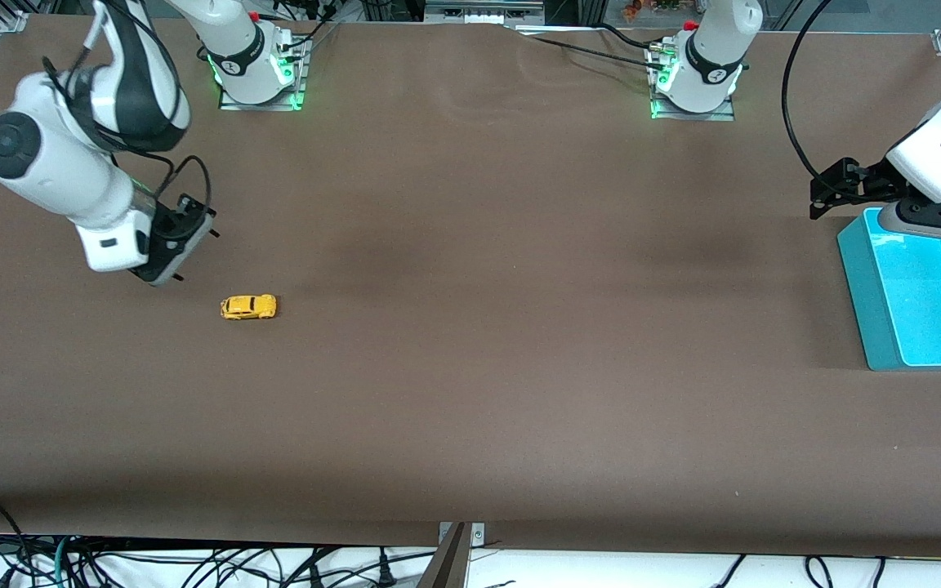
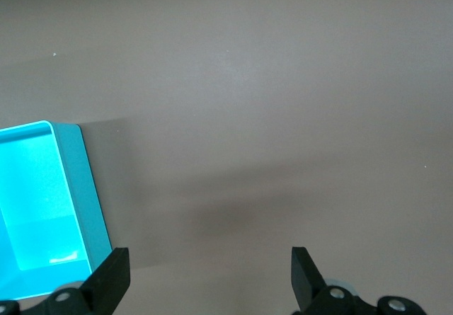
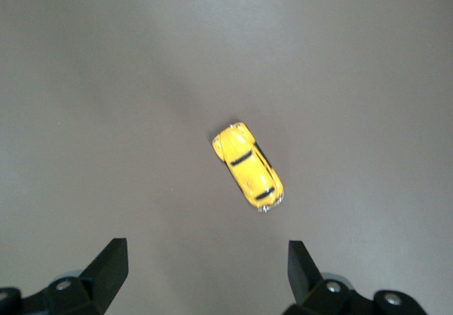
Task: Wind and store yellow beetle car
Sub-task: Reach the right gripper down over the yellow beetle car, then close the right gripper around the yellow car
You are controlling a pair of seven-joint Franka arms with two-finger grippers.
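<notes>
right pincer [image 1: 194, 251] wide open, empty, up beside yellow beetle car [image 1: 248, 307] on tabletop [image 1: 470, 343] | left pincer [image 1: 834, 194] wide open, empty, over tabletop by teal bin [image 1: 862, 278]

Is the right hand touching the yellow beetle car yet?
Apart. The right wrist view shows bare table between the open right hand and the yellow beetle car.

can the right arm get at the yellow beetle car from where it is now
Probably yes. The right gripper hangs with jaws open above the table beside the yellow beetle car, which lies alone on bare table with nothing between them.
</notes>
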